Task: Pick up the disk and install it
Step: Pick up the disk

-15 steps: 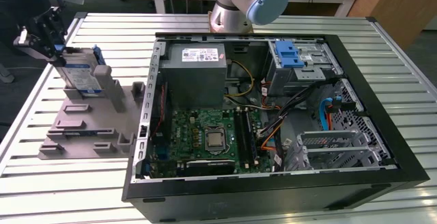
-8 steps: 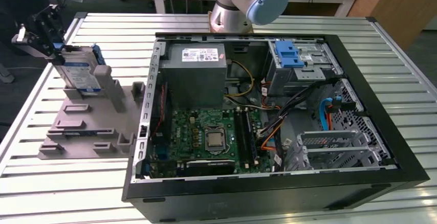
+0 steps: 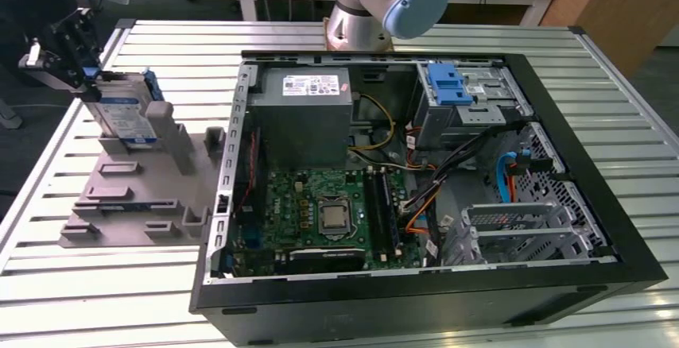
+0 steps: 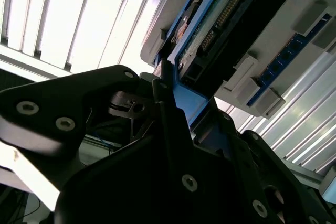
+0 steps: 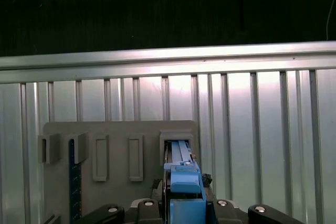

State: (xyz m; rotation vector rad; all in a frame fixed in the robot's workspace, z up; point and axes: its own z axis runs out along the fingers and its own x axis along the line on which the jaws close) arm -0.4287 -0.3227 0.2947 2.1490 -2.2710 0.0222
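We see the pincer [image 4: 184,98] clamped on the blue carrier edge of the disk [image 3: 119,111], one black finger [image 4: 167,108] pressed against the plastic in the second wrist view. The disk stands upright in a slot of the gray holder [image 3: 138,185], which lies on the slatted metal bench [image 3: 106,300] at the exterior view's left. Just beside the holder, toward the exterior view's right, sits the open computer case [image 3: 594,229] with its blue-latched drive cage [image 3: 467,98].
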